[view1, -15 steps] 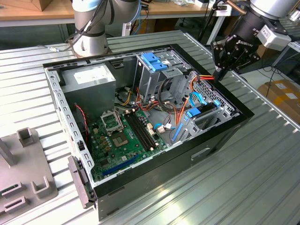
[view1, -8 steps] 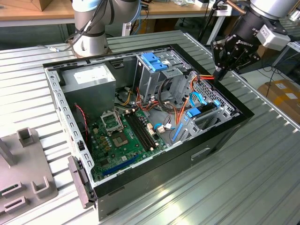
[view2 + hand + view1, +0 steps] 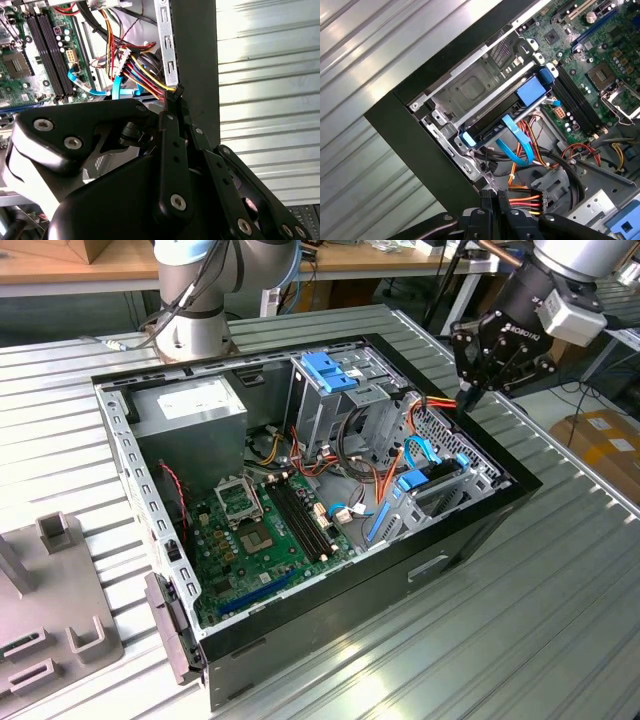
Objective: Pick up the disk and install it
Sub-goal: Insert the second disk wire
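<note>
The disk (image 3: 496, 121) stands on edge in the metal bay (image 3: 470, 92) at the case's corner; its dark edge shows, and light-blue rails (image 3: 532, 91) frame it. In the exterior view its blue rail (image 3: 418, 483) shows near the case's wall on the exterior view's right. My gripper (image 3: 468, 397) hangs above that wall, apart from the disk. Its fingers are shut together, and in both wrist views the gripper (image 3: 174, 97) (image 3: 492, 196) has its tips right beside a bundle of red, orange and yellow wires (image 3: 525, 200). I cannot tell whether the tips touch the wires.
The open black case (image 3: 480, 510) lies on a ribbed metal table (image 3: 560, 620). Inside are the green motherboard (image 3: 260, 530), a grey power-supply box (image 3: 190, 412), a drive cage with a blue bracket (image 3: 325, 370) and loose blue cables (image 3: 515, 137). A grey fixture (image 3: 50, 615) stands at the exterior view's left.
</note>
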